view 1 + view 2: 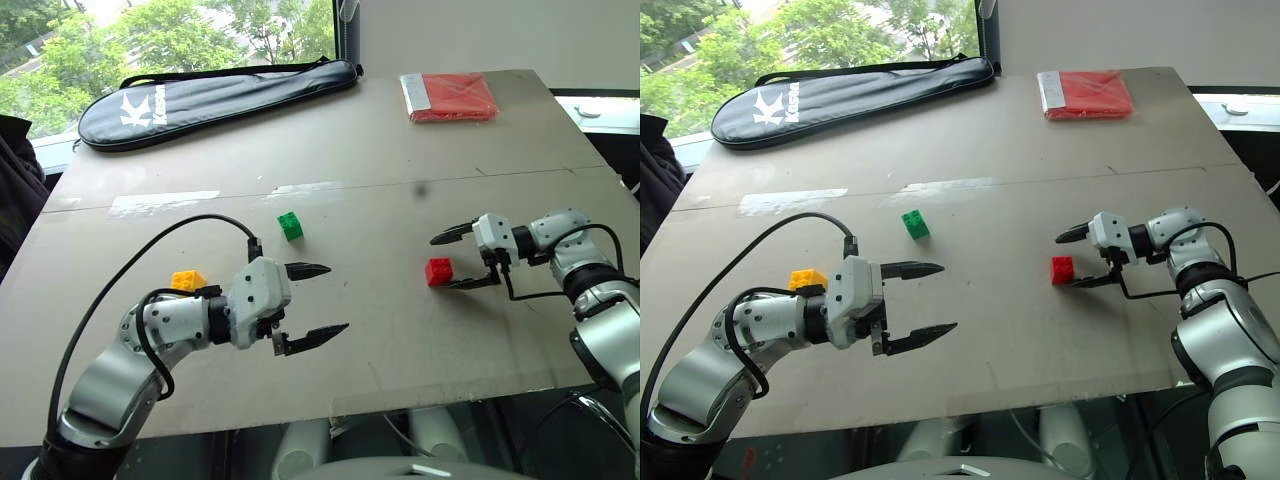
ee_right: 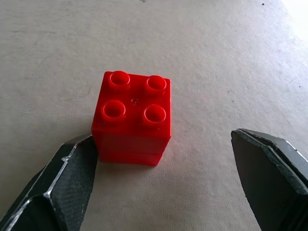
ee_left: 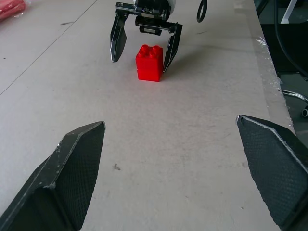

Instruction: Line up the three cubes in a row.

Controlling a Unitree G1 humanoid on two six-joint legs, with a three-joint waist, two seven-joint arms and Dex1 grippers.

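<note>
The red cube point(image 1: 438, 272) stands on the brown table point(image 1: 400, 340) at the right, between the fingertips of my open right gripper point(image 1: 438, 262). In the right wrist view one finger point(image 2: 62, 183) is right against the cube point(image 2: 132, 118) and the other stands well clear. The green cube point(image 1: 290, 226) sits near the table's middle. The yellow cube point(image 1: 188, 281) lies at the left, partly hidden behind my left arm. My left gripper point(image 1: 337, 298) hovers open and empty in front of the green cube, pointing toward the red cube point(image 3: 148, 62).
A long black racket bag point(image 1: 215, 97) lies along the far left edge. A flat red packet point(image 1: 450, 97) rests at the far right corner. A pale tape strip point(image 1: 165, 203) marks the table left of the middle.
</note>
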